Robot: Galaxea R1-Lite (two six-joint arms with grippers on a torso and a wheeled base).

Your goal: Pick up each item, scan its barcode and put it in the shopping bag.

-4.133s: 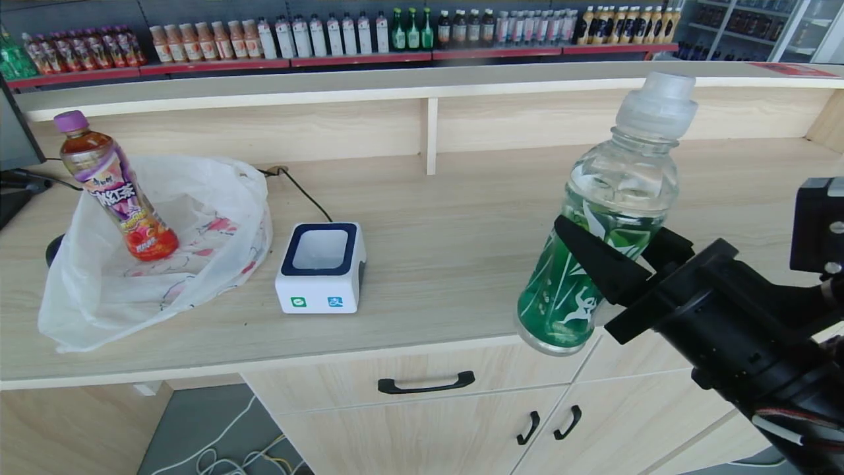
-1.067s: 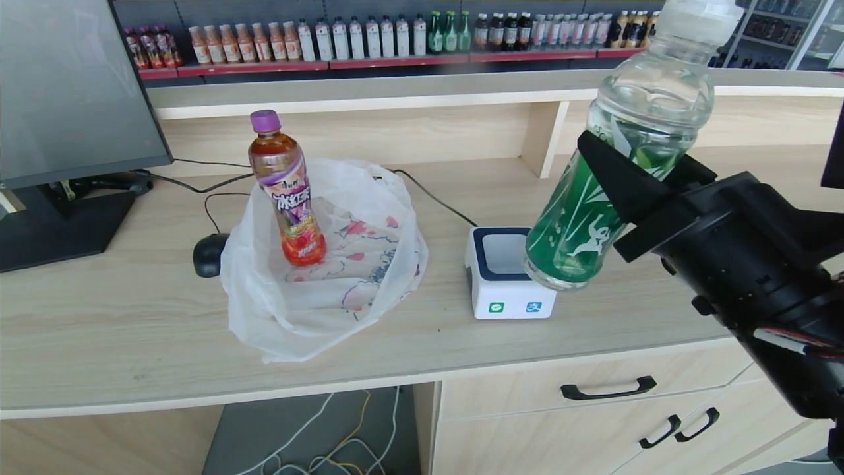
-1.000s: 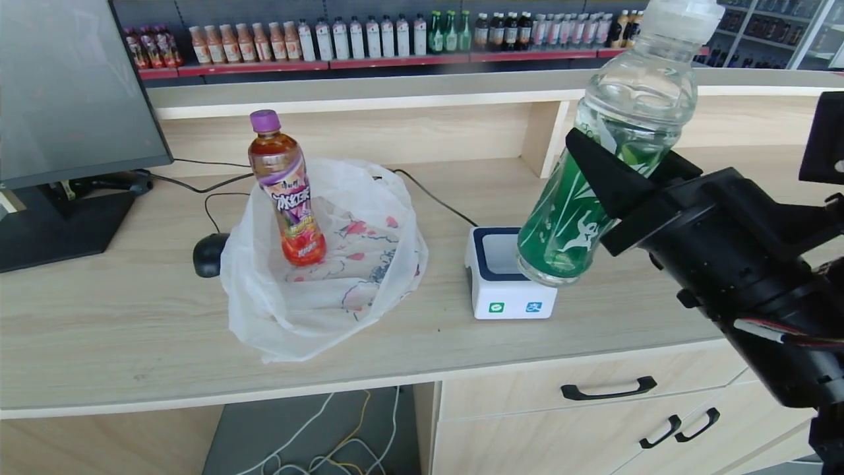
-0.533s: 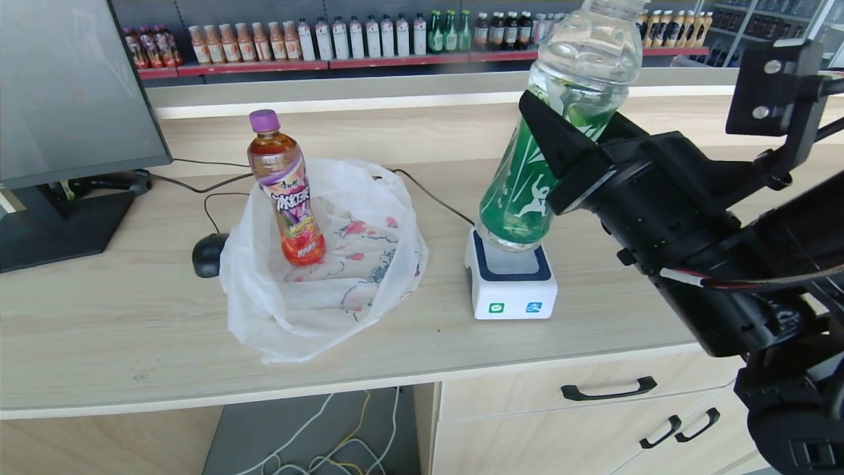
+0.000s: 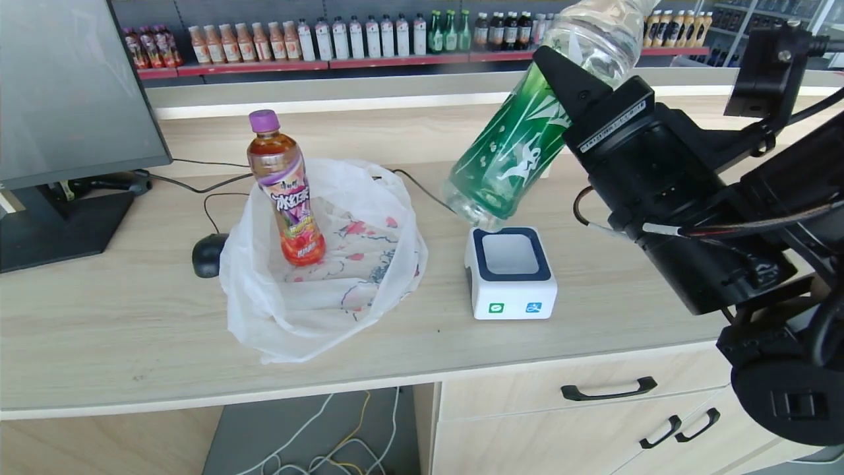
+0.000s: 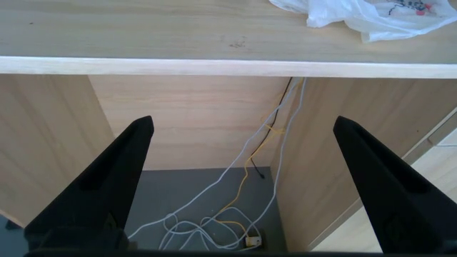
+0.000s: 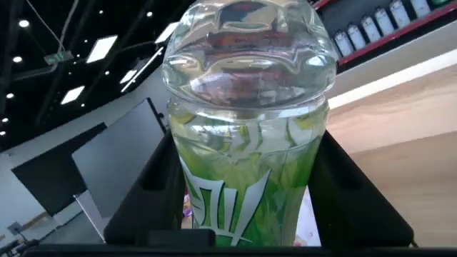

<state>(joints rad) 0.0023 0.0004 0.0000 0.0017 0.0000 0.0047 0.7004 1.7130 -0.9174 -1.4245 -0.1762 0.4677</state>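
1. The right gripper (image 5: 560, 92) is clamped on the green bottle (image 5: 508, 158); in the right wrist view its black fingers (image 7: 153, 178) press the label from both sides.
2. The green bottle hangs in the air, tilted. Its long axis runs from the cap end at about 1 o'clock to the base at about 7 o'clock.
3. The base hovers just above the far-left corner of the scanner (image 5: 509, 272), which sits on the counter (image 5: 132, 330) at 6 o'clock of it. I cannot tell if they touch.
4. At 9 o'clock of the scanner lies the open shopping bag (image 5: 330, 264), with a tea bottle (image 5: 285, 191) standing in it, purple cap up.
5. A mouse (image 5: 208, 254) lies at 9 o'clock of the bag, touching it, and a monitor (image 5: 72, 86) stands at 10 o'clock.
6. The left gripper (image 6: 239, 178) hangs below the counter's front edge with its fingers wide apart, above cables (image 6: 235, 214) on the floor.
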